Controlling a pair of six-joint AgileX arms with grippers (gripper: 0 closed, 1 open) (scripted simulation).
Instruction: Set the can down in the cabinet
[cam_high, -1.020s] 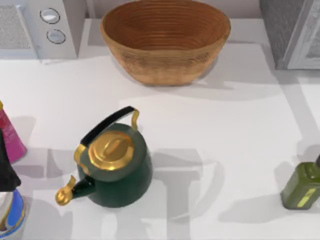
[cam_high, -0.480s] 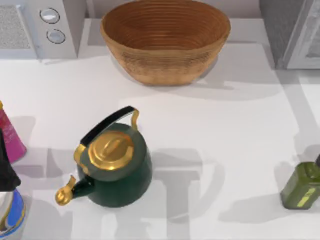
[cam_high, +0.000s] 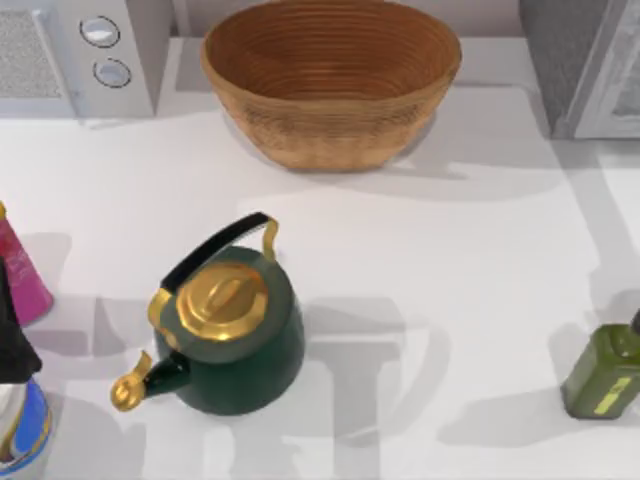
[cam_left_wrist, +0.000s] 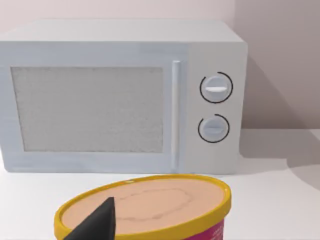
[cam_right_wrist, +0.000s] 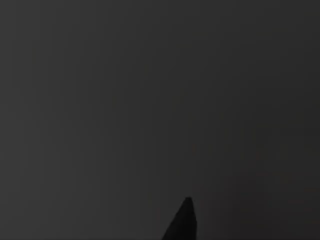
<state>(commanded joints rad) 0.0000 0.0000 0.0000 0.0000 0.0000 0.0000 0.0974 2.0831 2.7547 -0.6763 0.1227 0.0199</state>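
Top view: a green kettle (cam_high: 232, 340) with a gold lid and black handle stands on the white surface (cam_high: 460, 270), left of centre. Behind it, at the far side, sits a woven basket (cam_high: 330, 75). A white microwave (cam_high: 85, 55) occupies the far left corner, and a grey cabinet (cam_high: 590, 65) the far right corner. An olive-green bottle (cam_high: 603, 372) stands at the right edge. At the left edge are a pink container (cam_high: 25, 275) and, nearer, a blue-and-white object (cam_high: 25, 430) partly under a dark shape.

Left wrist view: the microwave (cam_left_wrist: 120, 95) faces the camera, with two round dials. In front of it stands a yellow-rimmed tub (cam_left_wrist: 150, 205). One dark fingertip (cam_left_wrist: 100, 222) of the left hand shows before the tub; whether that hand is released or clenched cannot be told.

Right wrist view: it is dark. The right hand's state cannot be told, and where the can is cannot be told either.
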